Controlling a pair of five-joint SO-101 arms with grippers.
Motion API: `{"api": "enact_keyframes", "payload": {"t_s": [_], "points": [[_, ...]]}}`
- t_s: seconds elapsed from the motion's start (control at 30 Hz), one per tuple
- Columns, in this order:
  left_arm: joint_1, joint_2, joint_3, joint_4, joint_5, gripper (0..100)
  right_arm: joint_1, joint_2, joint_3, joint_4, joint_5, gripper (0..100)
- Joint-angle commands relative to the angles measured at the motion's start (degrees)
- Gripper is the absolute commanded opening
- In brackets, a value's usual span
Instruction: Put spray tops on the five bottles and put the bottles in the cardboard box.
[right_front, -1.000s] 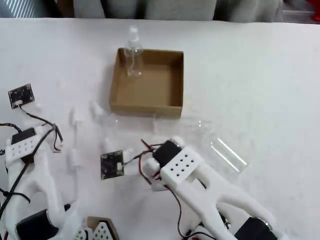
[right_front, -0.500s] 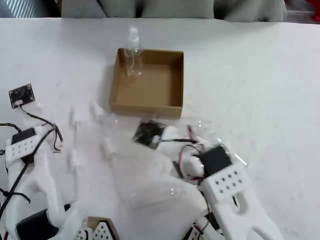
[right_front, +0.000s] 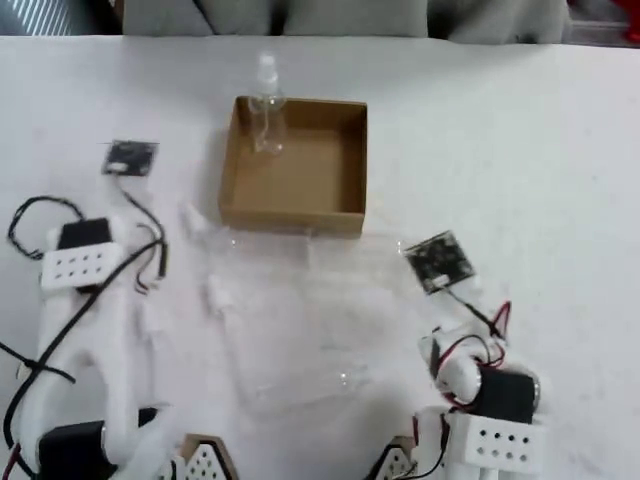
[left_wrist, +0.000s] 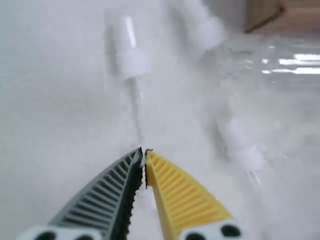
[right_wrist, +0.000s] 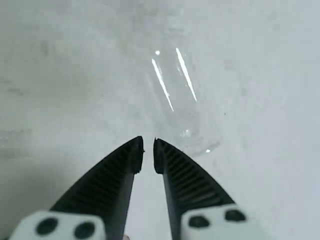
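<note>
Cardboard box (right_front: 292, 217) at the centre of the table (right_front: 520, 150), brown, top open. Capped bottle (right_front: 266, 115) stands upright in the box's far-left corner; it is clear plastic with a white spray head fitted.

Left gripper (left_wrist: 145, 152) is over the table to the near left of the box, its grey and yellow fingers closed tip to tip, nothing held. Just beyond the tips lies a loose spray top (left_wrist: 131, 55) (white, thin dip tube trailing toward the gripper).

Right gripper (right_wrist: 148, 150) is at near right, black fingers all but closed, empty. Lying bottle (right_wrist: 182, 100) is on its side just past them, transparent, with bright glints along its wall.
</note>
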Motion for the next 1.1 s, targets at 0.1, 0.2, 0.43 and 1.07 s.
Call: {"api": "enact_keyframes", "payload": {"t_s": [0.1,0.2,0.43,1.07], "points": [[14.1,-0.7,-8.5,8.3,-8.3,2,15.7,3.2,2.6,-3.9,-0.6,1.7],[20.2,-0.7,-12.0,12.6,-12.0,3,24.2,5.2,4.8,-9.7,-0.5,1.7],[37.9,-9.4,-16.6,24.4,-18.7,3,36.5,7.8,6.1,-12.7,-0.6,1.7],[68.9,-15.9,5.2,14.1,-17.8,19,40.1,7.7,7.3,-12.9,0.0,1.7]]}}
